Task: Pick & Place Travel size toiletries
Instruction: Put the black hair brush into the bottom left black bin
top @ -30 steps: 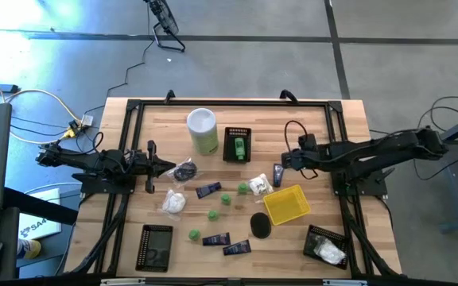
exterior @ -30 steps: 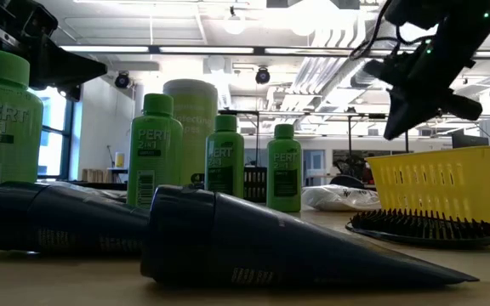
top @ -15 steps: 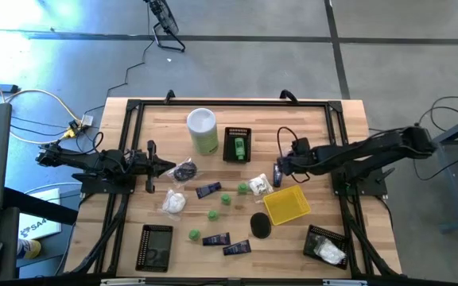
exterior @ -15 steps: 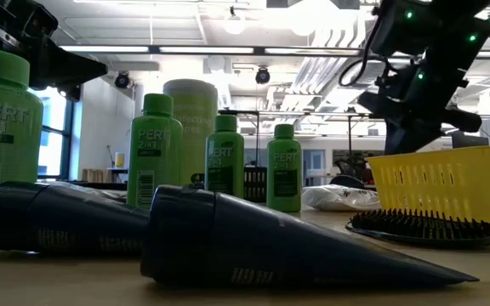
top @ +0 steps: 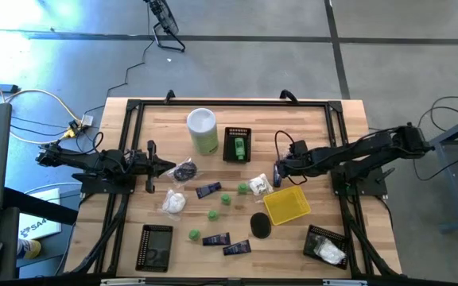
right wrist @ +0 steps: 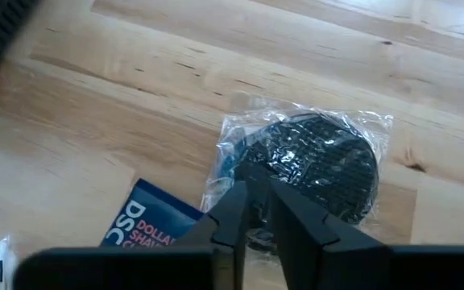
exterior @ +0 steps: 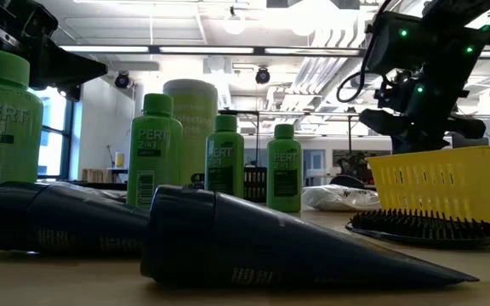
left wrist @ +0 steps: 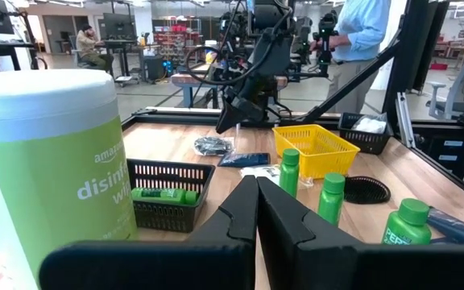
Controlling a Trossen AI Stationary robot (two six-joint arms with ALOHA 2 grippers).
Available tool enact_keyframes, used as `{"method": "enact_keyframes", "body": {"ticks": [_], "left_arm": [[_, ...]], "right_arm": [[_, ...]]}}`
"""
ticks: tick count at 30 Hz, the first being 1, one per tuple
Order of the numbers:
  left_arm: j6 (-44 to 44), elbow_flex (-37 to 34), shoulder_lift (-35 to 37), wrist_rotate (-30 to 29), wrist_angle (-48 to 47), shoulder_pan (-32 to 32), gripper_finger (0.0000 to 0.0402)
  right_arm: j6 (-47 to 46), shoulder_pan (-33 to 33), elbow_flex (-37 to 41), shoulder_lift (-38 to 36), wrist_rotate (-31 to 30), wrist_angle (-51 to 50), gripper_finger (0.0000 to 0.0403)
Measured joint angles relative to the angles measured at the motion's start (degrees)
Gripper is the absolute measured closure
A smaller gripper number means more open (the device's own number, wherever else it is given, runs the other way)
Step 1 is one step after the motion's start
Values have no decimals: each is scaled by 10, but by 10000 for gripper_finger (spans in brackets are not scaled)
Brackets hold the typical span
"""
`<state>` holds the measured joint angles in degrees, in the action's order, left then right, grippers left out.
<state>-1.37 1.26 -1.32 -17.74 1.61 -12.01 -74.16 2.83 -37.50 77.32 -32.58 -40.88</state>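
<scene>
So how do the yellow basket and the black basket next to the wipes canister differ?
The yellow basket is bright, larger and shows nothing inside; the black basket is dark, smaller and holds a green bottle lying on its side. The yellow one sits nearer the right arm, the black one beside the canister. Both are open-topped mesh on the table.

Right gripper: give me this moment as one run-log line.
right gripper: over plastic-wrapped dark round piece, next to navy tube | grasp: unclear | left gripper: shut, idle at table's left side
</scene>
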Motion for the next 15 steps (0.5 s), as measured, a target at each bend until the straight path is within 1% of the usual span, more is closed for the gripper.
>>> {"method": "enact_keyframes", "body": {"ticks": [4,7,15], "left_arm": [[0,0,0,0,0,0,399],[0,0,0,0,0,0,399],[0,0,0,0,0,0,399]], "right_arm": [[-17,0,0,0,15,-1,396],[-18,0,0,0,30,-5,398],[-52,-8,0,10,30,-27,401]]}}
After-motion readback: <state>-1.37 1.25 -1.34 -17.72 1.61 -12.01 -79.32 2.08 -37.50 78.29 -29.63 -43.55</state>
